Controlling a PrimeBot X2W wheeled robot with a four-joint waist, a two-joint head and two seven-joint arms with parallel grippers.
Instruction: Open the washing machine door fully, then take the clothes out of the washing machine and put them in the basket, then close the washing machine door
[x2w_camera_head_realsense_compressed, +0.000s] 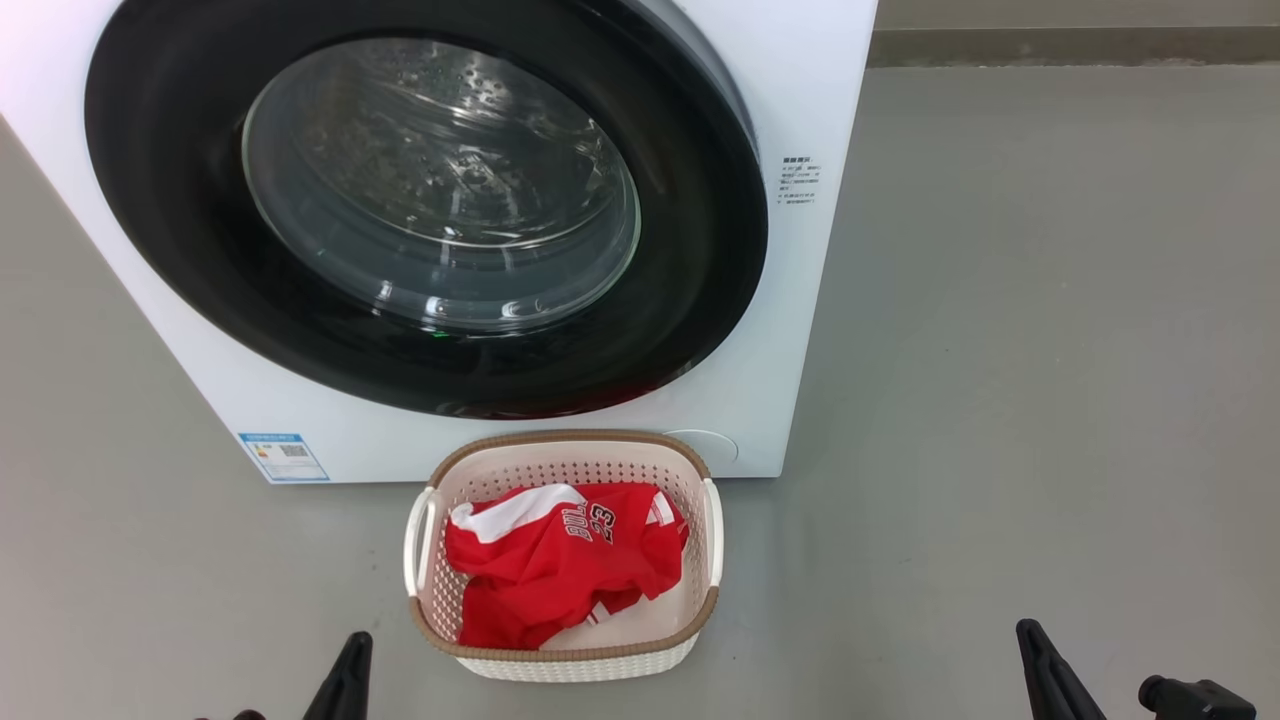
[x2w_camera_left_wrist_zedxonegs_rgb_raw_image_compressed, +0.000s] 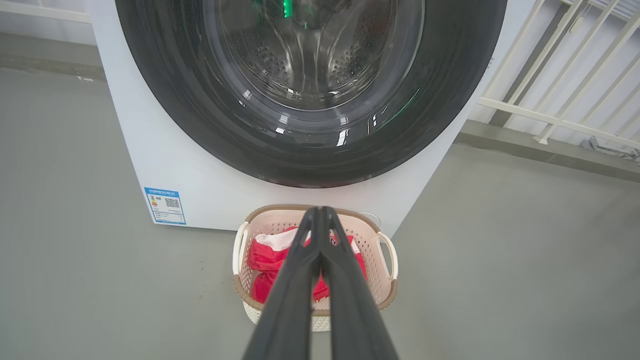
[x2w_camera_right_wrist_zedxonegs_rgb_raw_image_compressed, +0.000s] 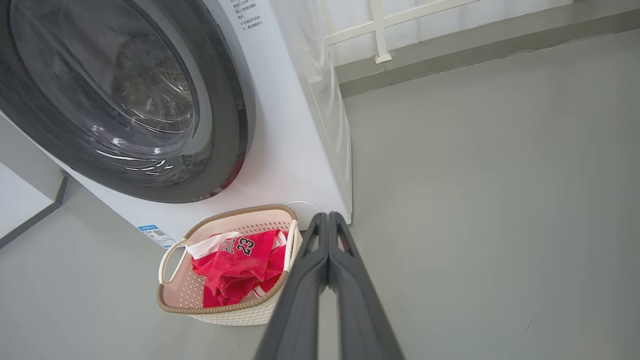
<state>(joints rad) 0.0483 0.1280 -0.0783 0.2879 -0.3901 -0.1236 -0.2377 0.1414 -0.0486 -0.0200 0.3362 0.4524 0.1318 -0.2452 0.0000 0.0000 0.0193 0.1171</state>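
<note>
Both jaws clenched empty: left gripper (x2w_camera_left_wrist_zedxonegs_rgb_raw_image_compressed: 318, 211), right gripper (x2w_camera_right_wrist_zedxonegs_rgb_raw_image_compressed: 327, 216). You've got crumpled red clothes (x2w_camera_head_realsense_compressed: 556, 565) in the perforated basket (x2w_camera_head_realsense_compressed: 572, 438), glossy round washing machine door (x2w_camera_head_realsense_compressed: 165, 200) shut.

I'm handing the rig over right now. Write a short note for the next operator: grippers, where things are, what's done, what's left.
Left gripper: shut, empty, aimed at the basket.
Right gripper: shut, empty, well to the right of the basket.
Clothes: red, lying in the basket, on the floor in front of the washer.
Door: looks closed; no red shows through its glass.
Done: clothes out and in the basket, door apparently shut.
Left: nothing obvious; perhaps confirm the door has latched.
</note>
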